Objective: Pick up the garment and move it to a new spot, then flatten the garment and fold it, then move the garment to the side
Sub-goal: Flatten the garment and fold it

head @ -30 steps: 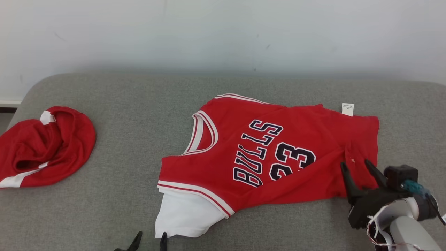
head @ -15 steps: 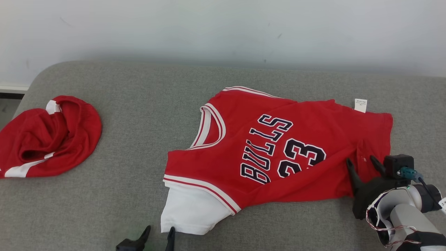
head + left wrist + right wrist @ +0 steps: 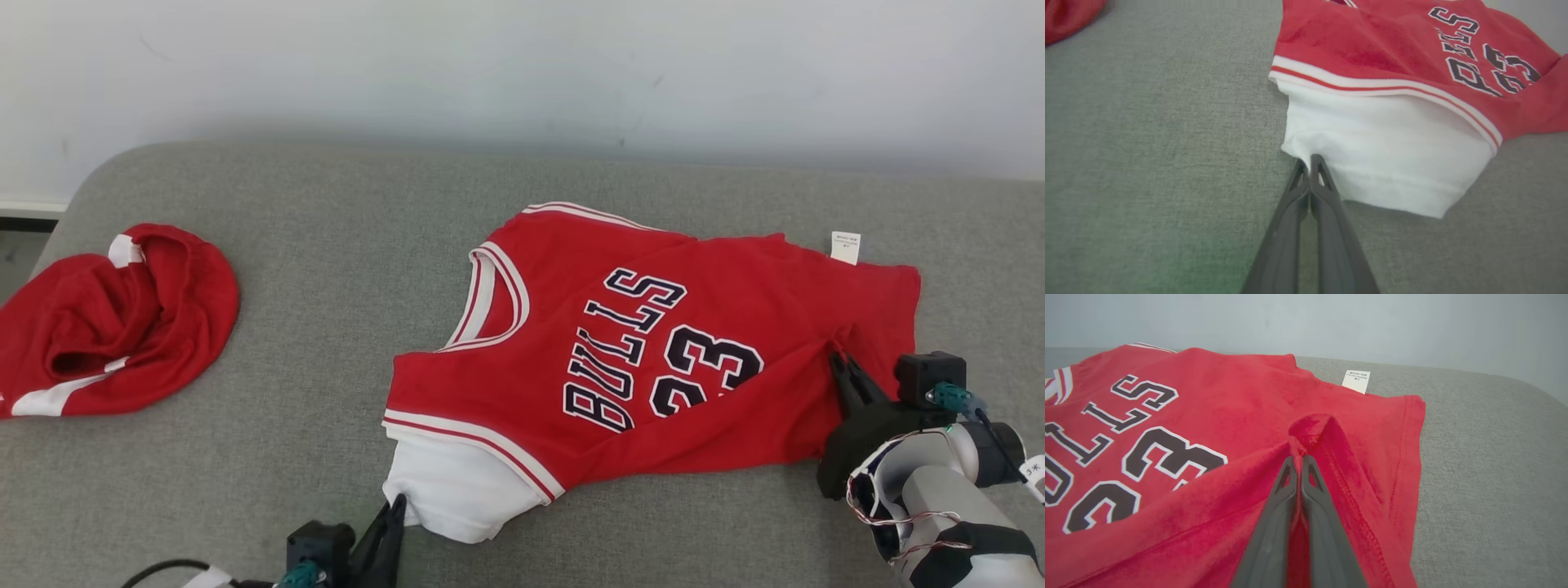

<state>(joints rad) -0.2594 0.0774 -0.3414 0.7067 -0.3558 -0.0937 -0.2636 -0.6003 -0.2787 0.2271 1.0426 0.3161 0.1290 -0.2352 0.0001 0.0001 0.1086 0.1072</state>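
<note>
The left gripper [image 3: 1309, 159] pinches the white sleeve [image 3: 1380, 139] of the shirt [image 3: 718, 294] at its tips. The right gripper [image 3: 1299, 459] pinches a red fold [image 3: 1312, 426].

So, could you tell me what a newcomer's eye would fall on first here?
A red Bulls jersey, number 23, lies spread on the grey cushion. The left gripper has its fingers shut on its white sleeve, the right gripper on a raised fold near the hem. A crumpled red garment sits at the far left.
</note>
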